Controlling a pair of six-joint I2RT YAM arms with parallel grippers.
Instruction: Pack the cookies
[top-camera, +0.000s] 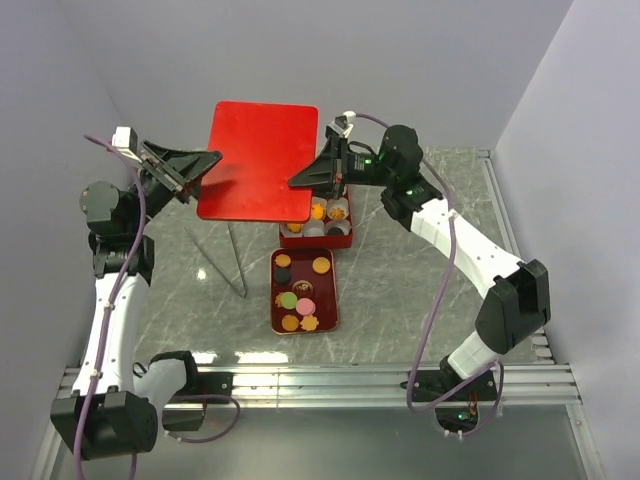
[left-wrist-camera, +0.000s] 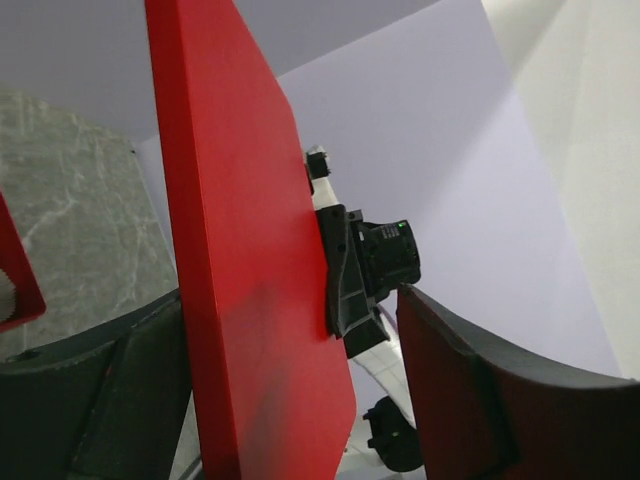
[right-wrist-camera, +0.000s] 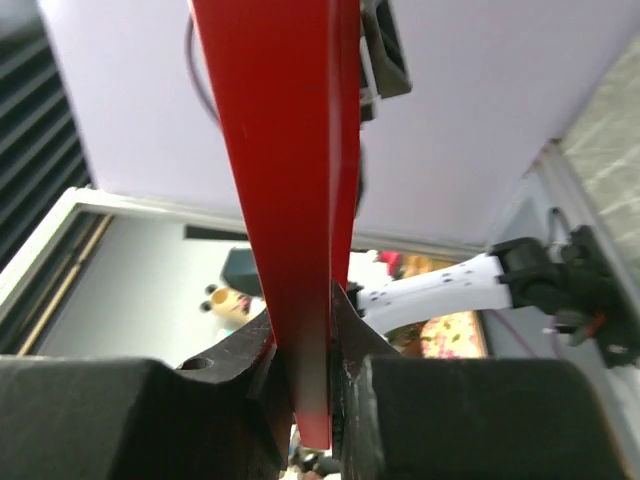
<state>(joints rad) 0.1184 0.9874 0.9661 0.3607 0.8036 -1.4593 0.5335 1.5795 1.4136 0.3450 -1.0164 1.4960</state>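
A flat red lid (top-camera: 258, 160) hangs in the air over the table's back. My right gripper (top-camera: 300, 182) is shut on its right edge; the right wrist view shows the lid (right-wrist-camera: 290, 200) pinched between both fingers of that gripper (right-wrist-camera: 312, 375). My left gripper (top-camera: 207, 162) is open around the lid's left edge; in the left wrist view the lid (left-wrist-camera: 250, 300) lies by one finger with a gap to the other finger (left-wrist-camera: 470, 400). Several cookies (top-camera: 321, 265), orange, green, pink and dark, lie in a red tray (top-camera: 334, 290).
A red box (top-camera: 315, 241) with white paper cups and a few orange cookies (top-camera: 318, 211) sits behind the tray, partly under the lid. Metal tongs (top-camera: 232, 262) lie on the marble table left of the tray. Grey walls stand close around.
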